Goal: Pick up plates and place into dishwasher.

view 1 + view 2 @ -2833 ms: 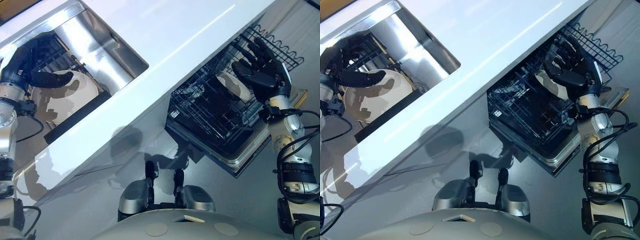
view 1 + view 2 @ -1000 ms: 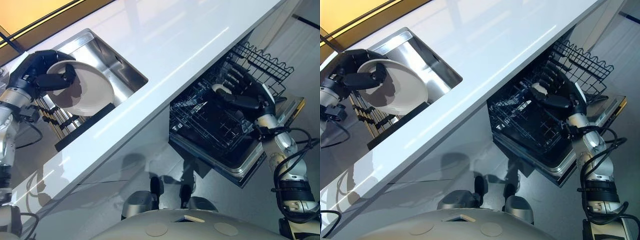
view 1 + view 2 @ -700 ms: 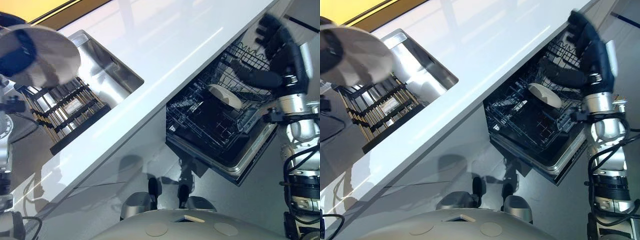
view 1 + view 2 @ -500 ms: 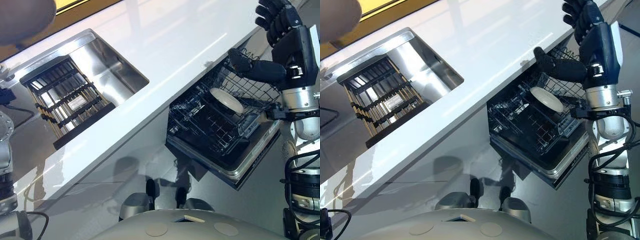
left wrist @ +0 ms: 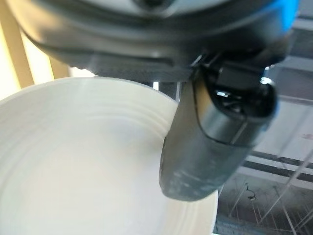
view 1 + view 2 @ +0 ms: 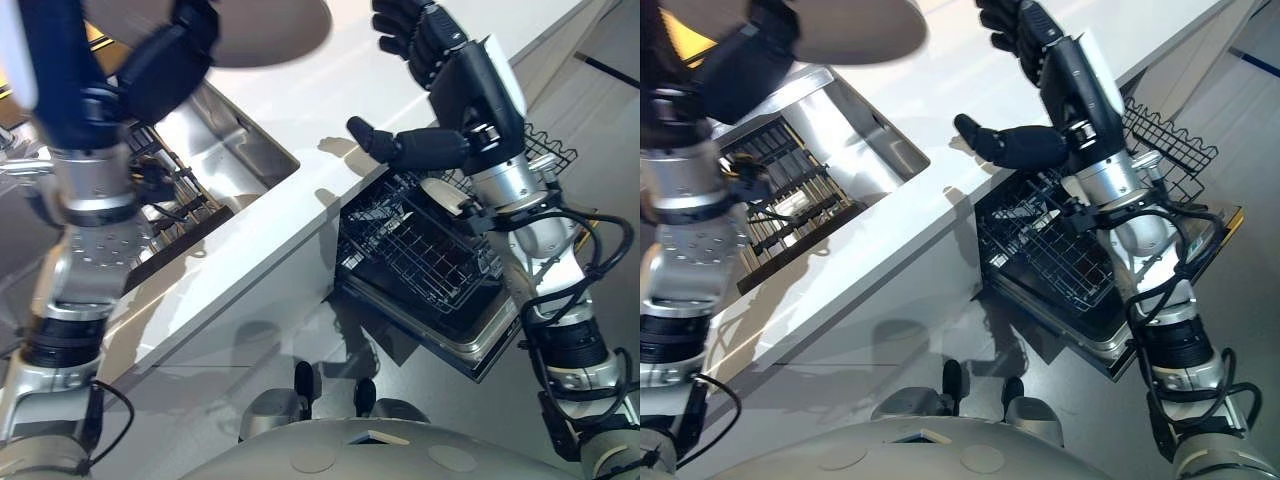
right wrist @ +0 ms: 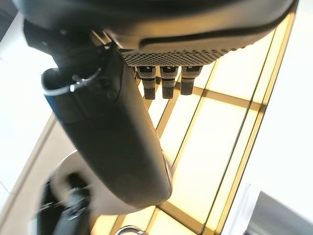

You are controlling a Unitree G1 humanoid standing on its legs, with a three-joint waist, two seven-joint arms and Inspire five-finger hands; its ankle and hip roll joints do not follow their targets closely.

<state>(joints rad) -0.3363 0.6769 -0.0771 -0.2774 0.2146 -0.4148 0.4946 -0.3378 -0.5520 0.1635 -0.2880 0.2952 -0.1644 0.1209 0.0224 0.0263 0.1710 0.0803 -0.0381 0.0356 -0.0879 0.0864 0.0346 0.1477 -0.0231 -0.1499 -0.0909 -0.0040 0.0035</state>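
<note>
Mid-transfer: the left hand [image 6: 165, 65] grips a white plate [image 6: 255, 30] high at 11 o'clock above the surface [image 6: 300, 110], the right hand [image 6: 440, 95] spread empty, so next comes a handover toward the dishwasher rack [image 6: 420, 255].

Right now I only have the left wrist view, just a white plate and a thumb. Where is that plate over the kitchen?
Observer: The left hand holds the plate raised high above the sink end of the counter.
Operator: Is the other hand free?
Observer: The right hand is open and empty, lifted over the counter edge.
Operator: Dishwasher ready?
Observer: Its rack is pulled out below the counter, with one plate in the rack already.
</note>
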